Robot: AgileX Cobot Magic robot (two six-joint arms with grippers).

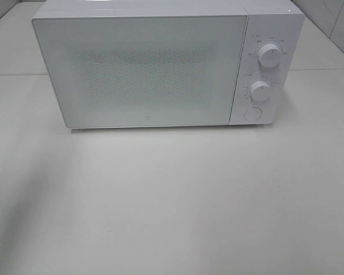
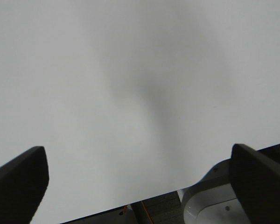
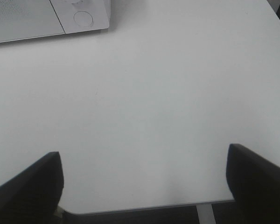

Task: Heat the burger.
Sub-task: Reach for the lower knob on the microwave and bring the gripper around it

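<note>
White microwave (image 1: pixel 143 63): stands at the far side of the table, front facing the high camera
Door (image 1: pixel 140 71): shut flush with the front; its pale dotted window shows nothing of the inside
Controls: on the panel right of the door, an upper knob (image 1: pixel 269 55) above a lower knob (image 1: pixel 261 90), with a round button (image 1: pixel 252 113) beneath them
Table (image 1: pixel 172 200): off-white and matte, with a soft shadow across its left part
Burger: not seen in any view; where it is cannot be told from these frames
Left gripper (image 2: pixel 137 161): jaws spread wide, dark fingers (image 2: pixel 18 182) at either side of the wrist view, nothing between them; it hangs over bare table near the table's edge
Right gripper (image 3: pixel 143 158): jaws spread wide too, dark fingers (image 3: pixel 256 182) well apart, nothing held; it hangs over the table near its rounded edge, with the microwave's lower right corner and the round button (image 3: pixel 83 17) visible beyond it
High view: neither arm shows in it
</note>
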